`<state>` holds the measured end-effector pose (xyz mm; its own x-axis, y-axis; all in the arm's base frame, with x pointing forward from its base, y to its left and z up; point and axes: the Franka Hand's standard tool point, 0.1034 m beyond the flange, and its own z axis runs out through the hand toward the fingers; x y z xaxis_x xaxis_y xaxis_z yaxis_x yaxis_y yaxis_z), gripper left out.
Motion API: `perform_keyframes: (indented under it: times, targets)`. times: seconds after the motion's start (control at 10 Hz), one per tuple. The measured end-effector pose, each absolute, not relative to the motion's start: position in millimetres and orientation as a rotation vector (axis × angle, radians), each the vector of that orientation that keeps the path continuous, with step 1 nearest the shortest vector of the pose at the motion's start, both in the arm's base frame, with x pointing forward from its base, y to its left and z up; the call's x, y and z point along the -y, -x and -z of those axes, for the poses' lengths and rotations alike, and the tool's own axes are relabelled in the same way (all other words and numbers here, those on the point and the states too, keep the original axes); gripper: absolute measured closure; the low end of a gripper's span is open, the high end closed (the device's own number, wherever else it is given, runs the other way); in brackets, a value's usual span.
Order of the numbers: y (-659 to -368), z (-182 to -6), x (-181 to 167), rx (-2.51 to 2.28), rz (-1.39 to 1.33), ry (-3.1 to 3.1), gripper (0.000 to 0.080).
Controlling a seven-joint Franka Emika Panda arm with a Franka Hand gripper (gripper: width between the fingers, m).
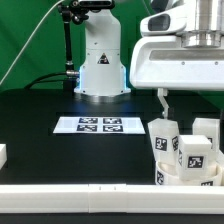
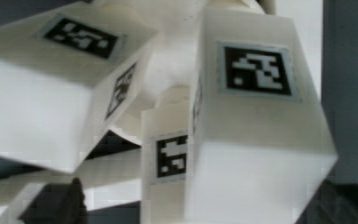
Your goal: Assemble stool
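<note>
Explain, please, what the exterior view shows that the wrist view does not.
Only the exterior view shows the arm's white base and the marker board. Only the wrist view shows the printed patterns up close, such as one tag filling much of a block face. Both show the cluster of white tagged legs.

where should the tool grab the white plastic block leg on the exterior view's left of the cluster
Probably grip the white plastic block leg near its top, from above, across its flat sides: it stands roughly upright, and neighbouring legs crowd its lower part.
</note>
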<state>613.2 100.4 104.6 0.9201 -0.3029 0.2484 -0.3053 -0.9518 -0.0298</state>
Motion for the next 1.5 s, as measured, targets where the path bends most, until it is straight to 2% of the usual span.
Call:
perform_keyframes:
  times: [0.4, 0.7, 0.8, 1.1, 1.5]
  targets:
    - [-624.8, -118.7, -106.2, 0.496, -0.344, -3.081, 0.0151]
    - [-623.8, -116.3, -104.1, 0.524, -0.344, -3.082, 0.0151]
    - [-622.6, -115.5, -100.9, 0.662, -0.355, -3.097, 0.0151]
    - [-624.1, -116.6, -122.9, 0.811, -0.351, -3.108, 0.0151]
    - [-622.6, -114.0, -125.6, 0.833, -0.329, -3.107, 0.0151]
